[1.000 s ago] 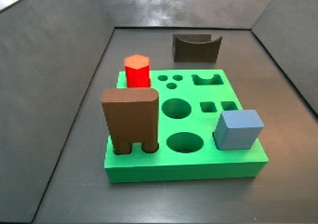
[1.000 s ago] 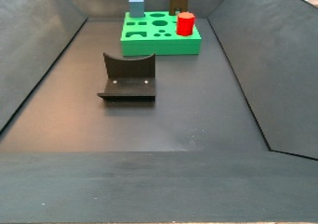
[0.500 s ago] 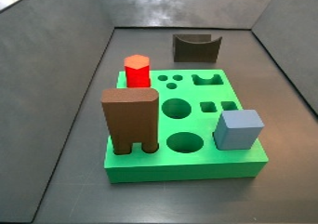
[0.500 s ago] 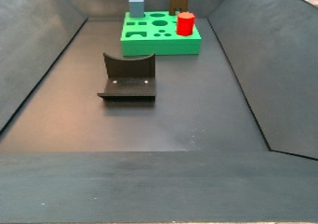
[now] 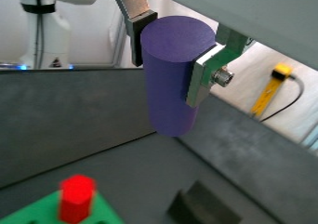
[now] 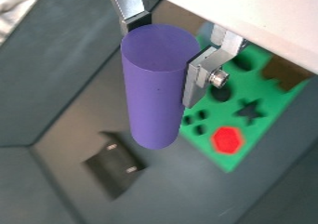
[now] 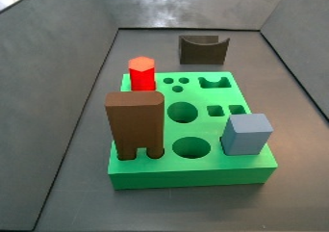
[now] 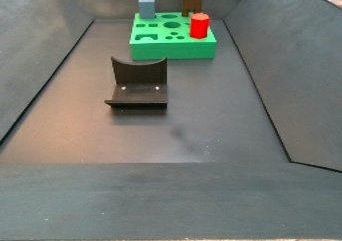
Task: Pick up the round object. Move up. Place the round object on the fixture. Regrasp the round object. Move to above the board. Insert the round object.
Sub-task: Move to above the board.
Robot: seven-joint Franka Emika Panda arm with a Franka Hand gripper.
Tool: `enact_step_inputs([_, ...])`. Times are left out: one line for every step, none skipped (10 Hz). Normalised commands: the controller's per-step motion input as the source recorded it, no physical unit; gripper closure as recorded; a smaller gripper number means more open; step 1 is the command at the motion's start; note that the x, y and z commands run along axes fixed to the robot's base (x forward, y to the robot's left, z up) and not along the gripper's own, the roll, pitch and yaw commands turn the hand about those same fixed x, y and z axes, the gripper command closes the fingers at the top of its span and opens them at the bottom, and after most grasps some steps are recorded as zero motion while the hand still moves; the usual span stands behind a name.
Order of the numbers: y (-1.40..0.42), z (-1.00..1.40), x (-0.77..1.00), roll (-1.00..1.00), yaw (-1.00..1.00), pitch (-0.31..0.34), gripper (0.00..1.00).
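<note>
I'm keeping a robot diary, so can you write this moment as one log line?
gripper: shut on purple peg | height: above floor | fixture: empty | green board: red peg standing in it

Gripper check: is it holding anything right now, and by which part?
Yes. The gripper holds the round object by its upper end, one finger on each side of the purple cylinder, which hangs below them above the floor. The gripper is out of both side views.

Lab: dark walled test bin (image 8: 201, 135)

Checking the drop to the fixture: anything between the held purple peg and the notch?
Nothing visible. The claw holds the purple peg tilted, high above the floor. The fixture stands alone on bare floor with its notch empty, apart from the board.
</note>
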Motion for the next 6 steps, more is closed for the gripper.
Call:
enact_step_inputs([-0.28,-0.11,-0.62,-1.00,-0.10,-0.104,1.00])
enact_step_inputs([-0.11,-0.05,-0.33,-1.00,-0.11,-0.097,1.00])
enact_step_inputs([-0.07,-0.04,-0.24,-1.00,-0.11,-0.089,1.00])
enact_step_inputs([-0.01,-0.02,-0.11,-1.00,-0.11,-0.077,1.00])
enact_step_inputs([0.01,-0.01,-0.09,-0.93,-0.10,-0.073,1.00])
enact_step_inputs([0.02,-0.01,-0.07,-0.61,-0.06,-0.058,1.00])
